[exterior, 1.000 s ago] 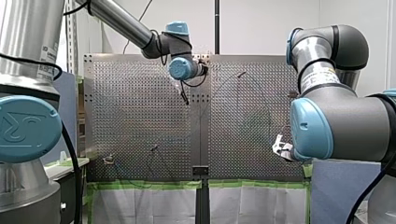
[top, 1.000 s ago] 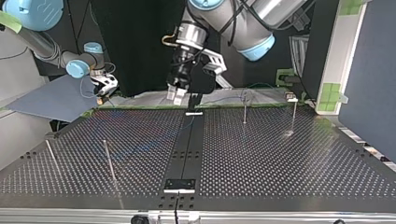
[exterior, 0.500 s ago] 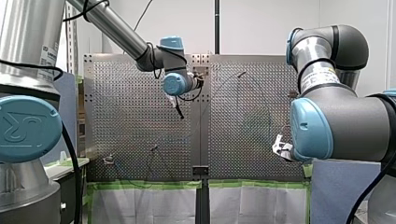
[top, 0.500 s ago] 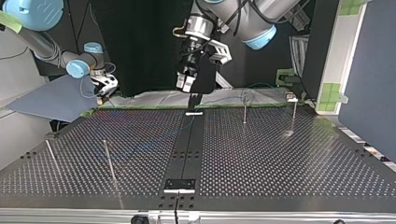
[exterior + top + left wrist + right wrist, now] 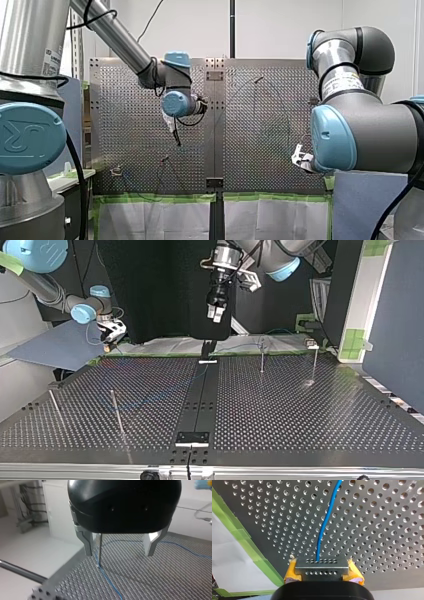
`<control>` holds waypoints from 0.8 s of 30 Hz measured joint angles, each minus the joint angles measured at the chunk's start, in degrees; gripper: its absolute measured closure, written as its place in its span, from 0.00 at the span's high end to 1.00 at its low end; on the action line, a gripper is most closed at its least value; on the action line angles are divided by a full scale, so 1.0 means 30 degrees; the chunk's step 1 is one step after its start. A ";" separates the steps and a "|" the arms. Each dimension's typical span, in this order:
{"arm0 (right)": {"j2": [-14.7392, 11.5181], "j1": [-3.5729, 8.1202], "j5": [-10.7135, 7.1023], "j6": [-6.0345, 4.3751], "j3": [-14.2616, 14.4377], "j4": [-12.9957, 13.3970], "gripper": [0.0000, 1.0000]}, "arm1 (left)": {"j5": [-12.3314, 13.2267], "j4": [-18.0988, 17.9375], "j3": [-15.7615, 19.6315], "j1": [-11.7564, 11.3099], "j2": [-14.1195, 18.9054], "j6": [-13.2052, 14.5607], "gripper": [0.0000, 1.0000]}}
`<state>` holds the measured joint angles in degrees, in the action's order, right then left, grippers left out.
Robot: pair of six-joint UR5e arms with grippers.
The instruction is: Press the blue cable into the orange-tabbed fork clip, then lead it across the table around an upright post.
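The blue cable (image 5: 325,522) runs over the perforated table from between the yellow pads of my right gripper (image 5: 322,566), which is shut on it. That gripper (image 5: 111,335) hangs at the table's far left corner in the top view. My left gripper (image 5: 119,552) is open with nothing between its metal fingers (image 5: 87,542). It hovers high above the table (image 5: 216,316). Under it, an upright post (image 5: 99,547) stands with the blue cable (image 5: 107,580) leading away from its foot. A small clip (image 5: 312,344) sits at the top view's far right.
Thin posts stand on the table: one (image 5: 262,357) near the clip, two (image 5: 116,412) (image 5: 55,407) at the top view's left. A black strip (image 5: 200,395) runs down the table's middle. Green tape (image 5: 160,197) lines the near edge in the front view.
My left arm has swung left and nearer in the front view, rising and moving right in the top view, with its gripper still open. My right arm has not moved.
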<state>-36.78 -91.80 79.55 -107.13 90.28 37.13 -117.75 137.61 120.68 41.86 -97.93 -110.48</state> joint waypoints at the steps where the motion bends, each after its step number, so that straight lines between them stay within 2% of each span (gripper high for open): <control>1: 0.0001 0.0000 0.0000 0.0000 0.0001 -0.0005 0.00 | -0.0097 0.0022 0.0244 -0.0009 -0.0002 0.0000 1.00; 15: 0.0007 -0.0023 0.0000 0.0007 0.0003 -0.0010 0.00 | -0.0607 0.0014 0.2904 -0.0198 -0.0003 0.0247 1.00; 24: 0.0002 -0.0080 0.0000 0.0016 0.0000 -0.0008 0.00 | -0.0666 -0.1314 0.4606 -0.0681 -0.0024 0.1532 1.00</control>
<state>-36.77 -92.04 79.55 -107.08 90.28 37.11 -119.74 133.67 134.50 39.82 -98.00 -105.88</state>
